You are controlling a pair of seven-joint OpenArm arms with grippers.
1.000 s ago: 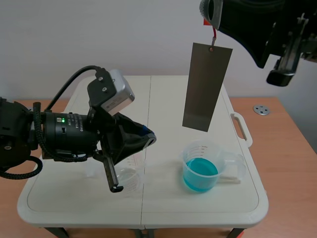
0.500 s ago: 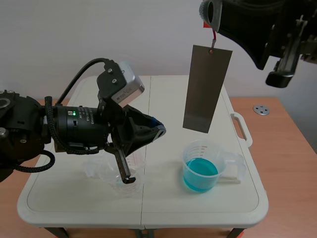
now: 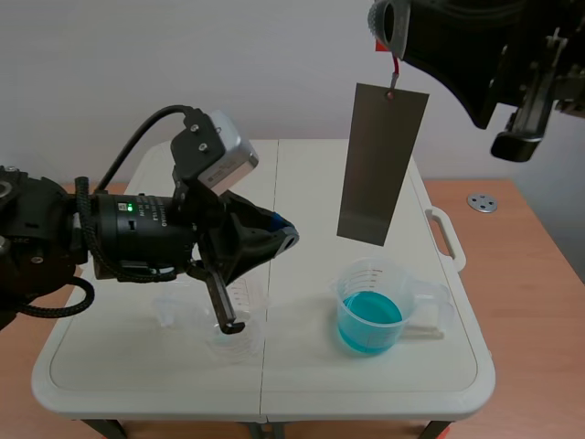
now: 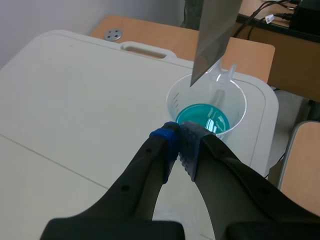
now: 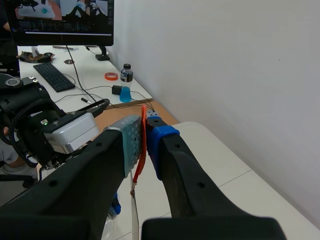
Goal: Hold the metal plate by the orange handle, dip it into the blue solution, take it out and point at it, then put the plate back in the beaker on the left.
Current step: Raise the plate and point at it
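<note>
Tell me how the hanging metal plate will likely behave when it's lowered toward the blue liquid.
The metal plate looks flat and straight, so it is probably stiff. It dangles from a thin orange handle pinched in the right hand, so it may swing or twist. A swing could knock the beaker of blue solution, which looks like light plastic.

You have the metal plate hanging by its handle from the right pincer, high over the table. Below its lower edge, right of the table's middle, stands the beaker of solution. The empty beaker stands to its left, under the left arm. The left pincer sits above the table between both beakers.
</note>
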